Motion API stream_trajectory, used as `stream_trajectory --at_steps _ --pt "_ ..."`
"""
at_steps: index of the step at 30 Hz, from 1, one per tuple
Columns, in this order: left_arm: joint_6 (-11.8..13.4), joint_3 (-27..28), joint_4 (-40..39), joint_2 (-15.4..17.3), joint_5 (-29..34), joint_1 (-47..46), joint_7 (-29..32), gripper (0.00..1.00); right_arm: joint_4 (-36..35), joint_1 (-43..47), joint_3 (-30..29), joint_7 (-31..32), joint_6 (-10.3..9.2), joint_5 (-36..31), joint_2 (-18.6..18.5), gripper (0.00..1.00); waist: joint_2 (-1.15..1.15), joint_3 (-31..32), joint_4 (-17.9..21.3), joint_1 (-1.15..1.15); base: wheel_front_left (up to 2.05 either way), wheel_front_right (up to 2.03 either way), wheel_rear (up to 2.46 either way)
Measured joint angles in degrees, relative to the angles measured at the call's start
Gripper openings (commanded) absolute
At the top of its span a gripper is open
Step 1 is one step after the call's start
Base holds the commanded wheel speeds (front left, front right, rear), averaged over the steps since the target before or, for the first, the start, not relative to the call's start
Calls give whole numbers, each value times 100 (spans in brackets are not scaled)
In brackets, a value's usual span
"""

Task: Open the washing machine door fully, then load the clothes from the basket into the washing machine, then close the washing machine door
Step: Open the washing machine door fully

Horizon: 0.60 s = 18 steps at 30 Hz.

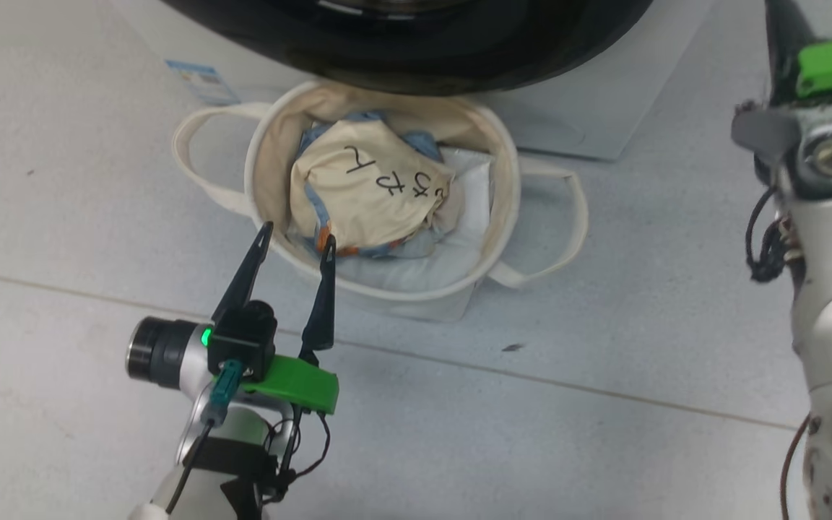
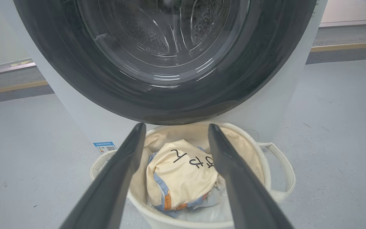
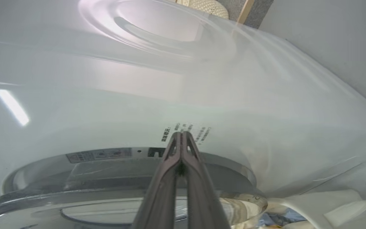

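Stock as you are facing it: washing machine (image 2: 275,101); washing machine door (image 2: 75,79) seemingly not opening yet; basket (image 1: 269,166) sitting on the floor (image 1: 62,180) just below; clothes (image 1: 365,184) lying inside, unloaded; left gripper (image 1: 297,235) hovering spread beside its rim; right gripper (image 3: 181,135) pressed together, pointing at the door.

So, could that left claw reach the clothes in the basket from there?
Probably yes. The left gripper is open, its tips at the near rim of the basket, and the clothes lie uncovered on top. The washing machine door overhangs only the far edge.
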<state>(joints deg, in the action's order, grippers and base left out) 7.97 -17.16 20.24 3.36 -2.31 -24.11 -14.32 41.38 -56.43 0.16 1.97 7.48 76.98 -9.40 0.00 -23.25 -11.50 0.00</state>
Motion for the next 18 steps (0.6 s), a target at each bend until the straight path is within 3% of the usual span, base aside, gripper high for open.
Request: stream_trajectory --at_steps 3,7,18 --pt "-21 -1 22 -14 0 -97 -1 100 -264 -208 -75 488 0 519 -34 0 0 -214 -81 0 0 0 0" --pt "-42 -10 26 -48 -9 -208 -4 100 -412 -273 -37 876 0 712 -149 0 0 -444 -183 0 0 0 0" --pt "-43 -33 49 -115 -92 -301 -34 100 -568 -316 -57 1318 -1 1103 -198 0 0 -685 -357 0 0 0 0"
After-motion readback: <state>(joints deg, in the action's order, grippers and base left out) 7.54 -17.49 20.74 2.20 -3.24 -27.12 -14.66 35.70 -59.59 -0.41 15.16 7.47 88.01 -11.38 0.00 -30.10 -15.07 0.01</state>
